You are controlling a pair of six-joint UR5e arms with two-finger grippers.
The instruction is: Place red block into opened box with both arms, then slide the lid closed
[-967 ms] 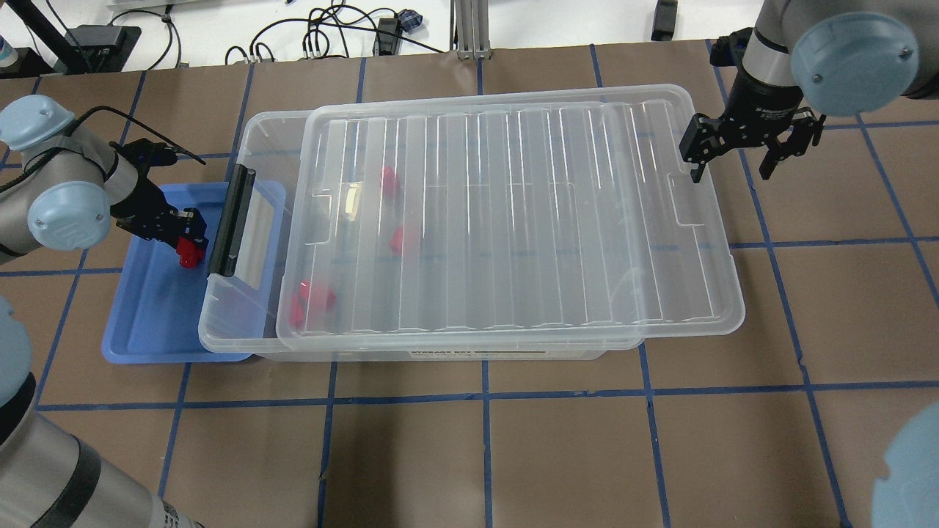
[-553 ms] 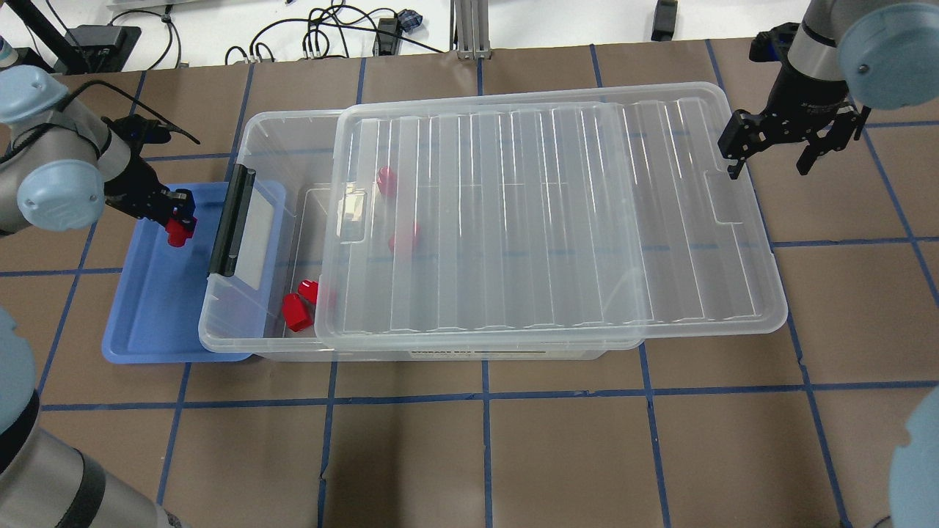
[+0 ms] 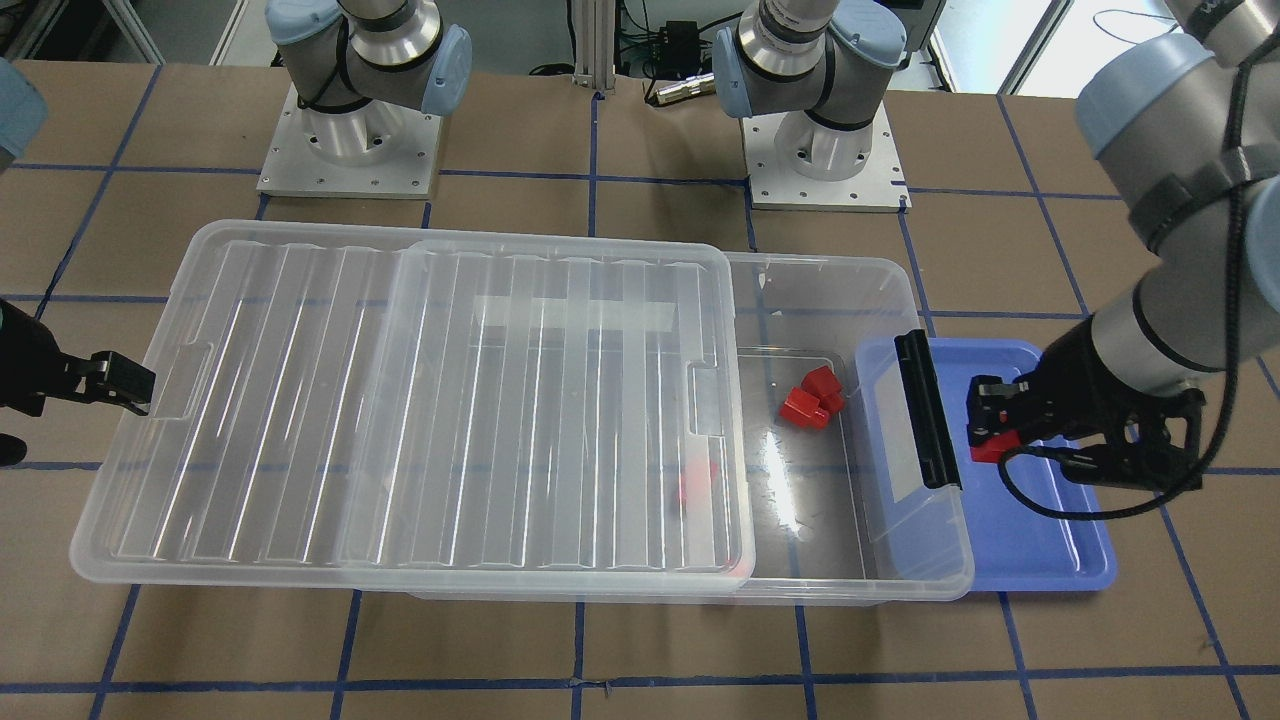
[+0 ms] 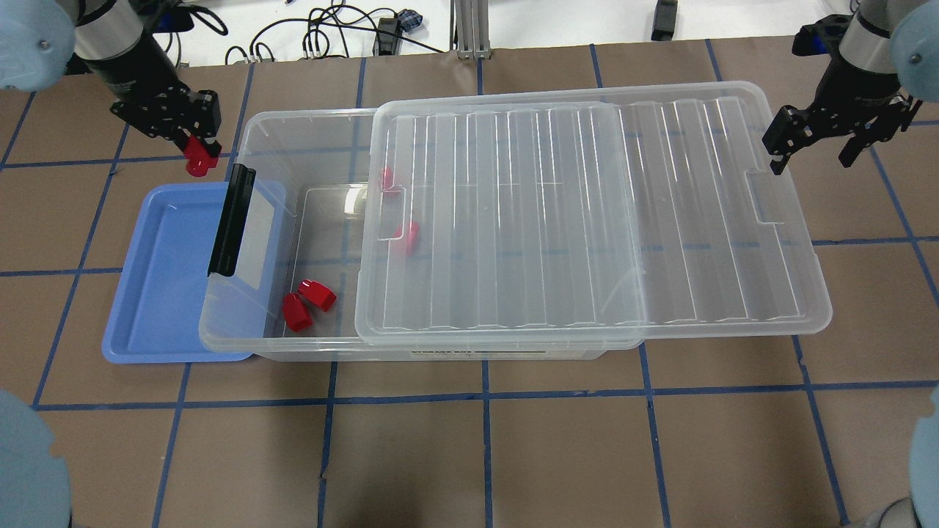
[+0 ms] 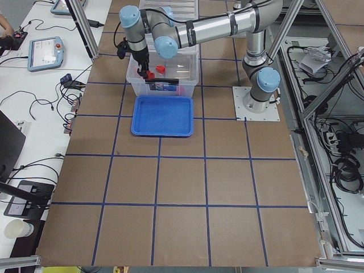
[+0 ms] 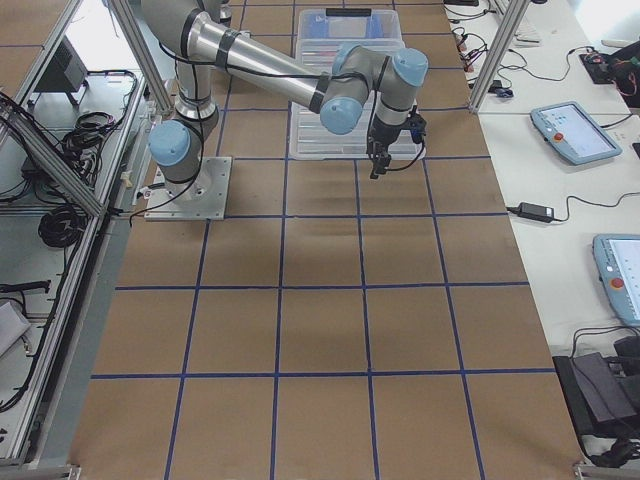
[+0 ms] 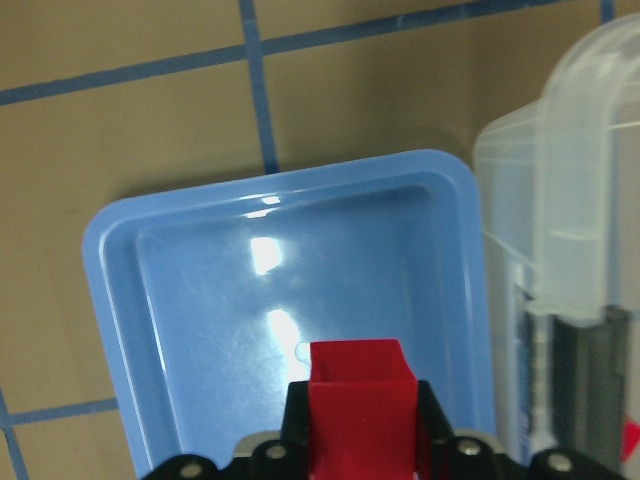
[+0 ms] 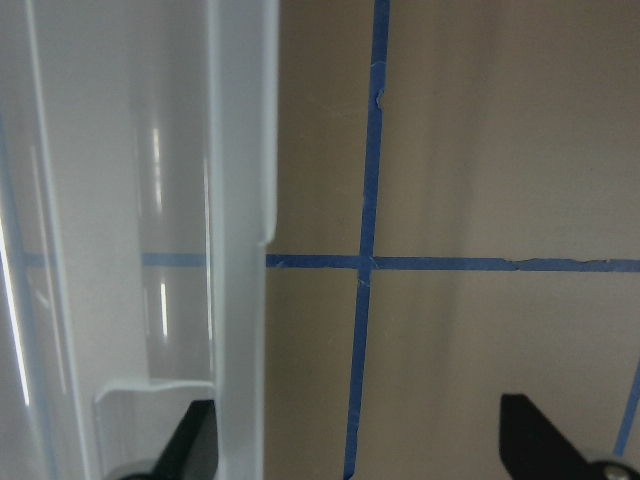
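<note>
My left gripper [image 4: 195, 150] is shut on a red block [image 4: 196, 166] and holds it in the air above the blue tray [image 4: 161, 293], beside the box's black clip bar [image 4: 231, 220]. The left wrist view shows this red block [image 7: 360, 390] clamped between the fingers. The clear box [image 4: 293, 117] has its left part uncovered, with two red blocks [image 4: 307, 302] lying there. Two more lie under the lid [image 4: 587, 220], which is shifted right and overhangs the box. My right gripper [image 4: 814, 147] is open at the lid's right end, one finger [image 8: 195, 440] against the rim.
The blue tray [image 3: 1050, 540] lies partly under the box's clip end and holds no blocks. Brown table with blue tape lines surrounds the box. Cables and the arm bases [image 3: 350, 150] sit at the table's back edge.
The lid has slid further right with my right gripper, uncovering more of the box. My left gripper has risen from the tray with the red block held in it.
</note>
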